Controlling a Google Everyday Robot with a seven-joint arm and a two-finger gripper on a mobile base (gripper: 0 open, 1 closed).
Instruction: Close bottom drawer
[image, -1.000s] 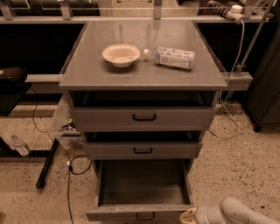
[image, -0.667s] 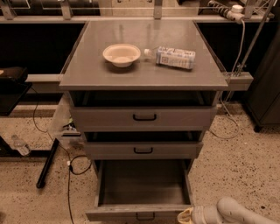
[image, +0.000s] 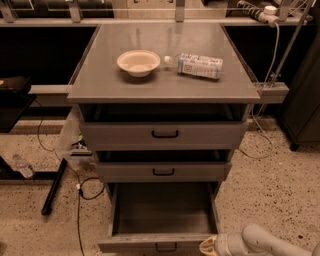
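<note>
1. The bottom drawer (image: 162, 210) is the lowest of three in a grey metal cabinet and stands pulled far out toward the camera. Its deep plain box lies open to view, and nothing can be seen inside it.
2. Its flat front sits at the lower edge of the view, with a small black handle (image: 165, 247) at its middle.
3. The pincer (image: 208, 245) is low at the right end of that front, just beside the drawer's right front corner. Whether it touches the front cannot be told, nor whether it is open or closed, and it has hold of nothing that shows.
4. The pale arm (image: 262, 242) runs off from the pincer to the lower right corner.
5. Above, the middle drawer (image: 200, 172) juts out slightly, with the same kind of black handle.
6. The top drawer (image: 210, 134), with the tallest front, also stands a little way out.
7. The table (image: 165, 85) surface on top of the cabinet carries a shallow cream bowl (image: 138, 62) left of centre.
8. A clear labelled bottle (image: 197, 65) lies on its side just right of the bowl.
9. On the speckled floor (image: 270, 185) to the left, a black cable (image: 78, 210) loops near the cabinet.
</note>
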